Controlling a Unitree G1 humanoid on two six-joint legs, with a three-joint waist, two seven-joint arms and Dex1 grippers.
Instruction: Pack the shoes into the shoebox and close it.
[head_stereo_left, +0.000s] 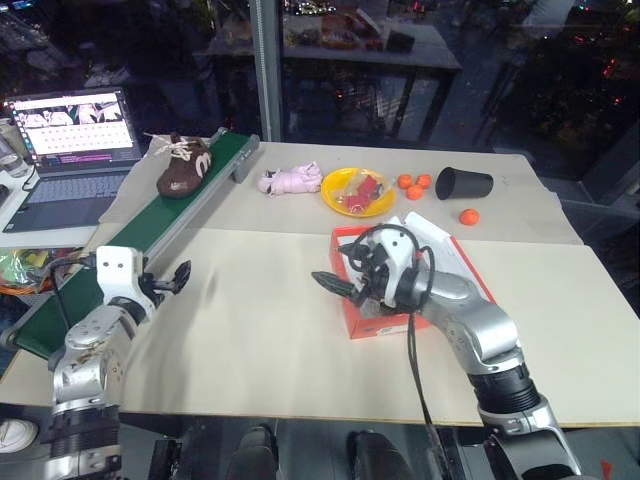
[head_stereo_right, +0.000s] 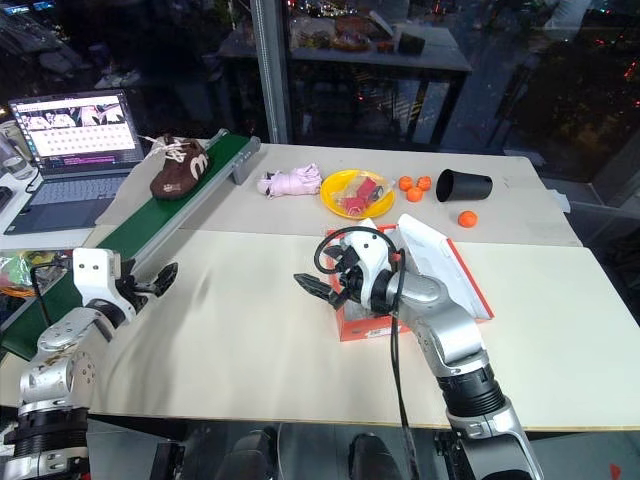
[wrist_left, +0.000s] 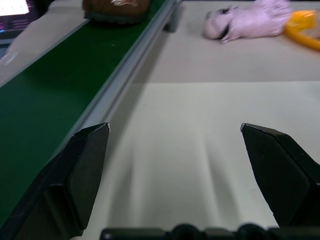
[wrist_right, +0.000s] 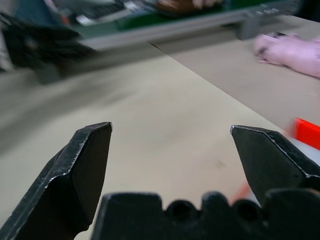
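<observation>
One dark brown shoe (head_stereo_left: 183, 166) with cream laces lies on the far end of a green conveyor belt (head_stereo_left: 120, 262) at the table's left side. The orange-red shoebox (head_stereo_left: 358, 322) sits in the middle of the table with its white-lined lid (head_stereo_right: 432, 243) up; my right arm covers much of it. My right gripper (head_stereo_left: 330, 283) hovers open and empty just left of the box, pointing left. Beside the belt's near half, my left gripper (head_stereo_left: 178, 275) is open and empty, well short of the shoe (wrist_left: 115, 5). Its fingers (wrist_left: 85, 170) stand wide over bare table.
A pink plush toy (head_stereo_left: 291, 180) and a yellow plate (head_stereo_left: 357, 191) with red items lie behind the box. Small oranges (head_stereo_left: 413, 184) and a tipped black cup (head_stereo_left: 462, 183) are at the back right. A laptop (head_stereo_left: 75, 135) stands left of the belt.
</observation>
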